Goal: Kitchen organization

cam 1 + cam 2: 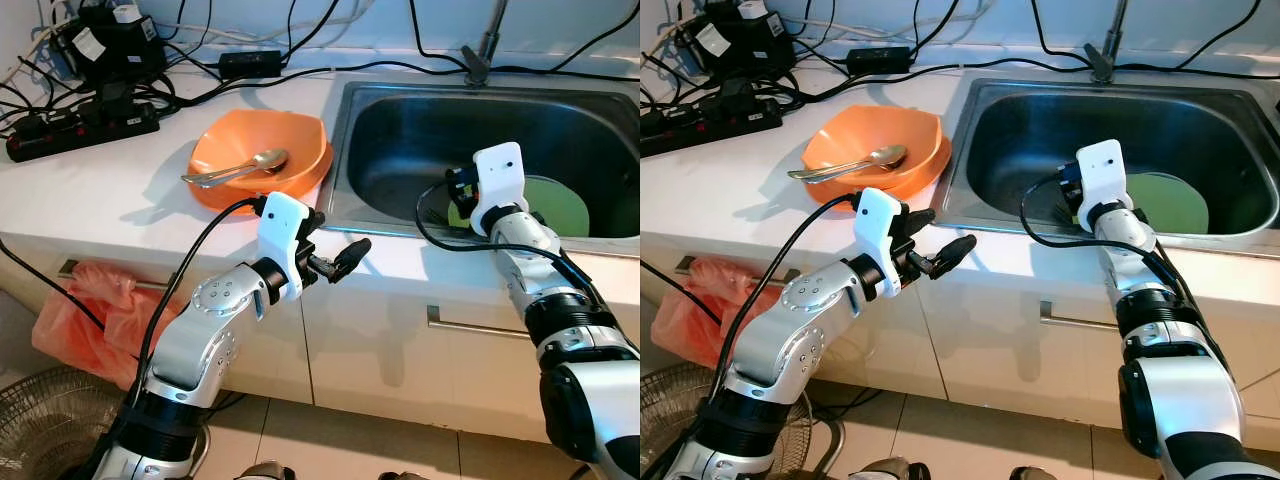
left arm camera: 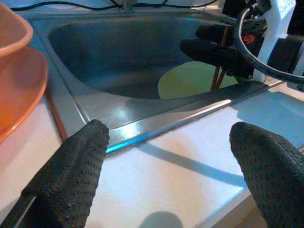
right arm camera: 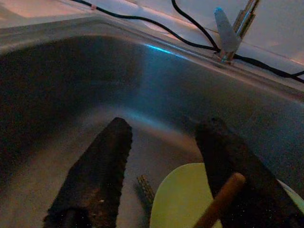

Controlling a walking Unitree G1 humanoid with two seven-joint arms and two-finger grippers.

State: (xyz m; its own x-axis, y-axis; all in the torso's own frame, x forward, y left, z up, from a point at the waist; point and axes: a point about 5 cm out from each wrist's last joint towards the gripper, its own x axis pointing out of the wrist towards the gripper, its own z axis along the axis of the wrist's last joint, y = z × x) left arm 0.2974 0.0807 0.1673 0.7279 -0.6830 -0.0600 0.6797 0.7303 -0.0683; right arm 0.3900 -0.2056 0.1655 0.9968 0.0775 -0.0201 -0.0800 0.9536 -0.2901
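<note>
Barely begun: green plate (image 1: 560, 205) lies in the sink (image 1: 400, 110), right claw (image 3: 164, 175) open just above it with a wooden stick against one finger, left claw (image 1: 340, 262) wide open, empty, over the table edge before the sink, orange bowl (image 1: 262, 160) with spoon (image 1: 236, 170) beside the sink.

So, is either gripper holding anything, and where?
Left gripper: open, empty. Right gripper, in the sink: a wooden stick lies against one finger; grip cannot be told.
</note>
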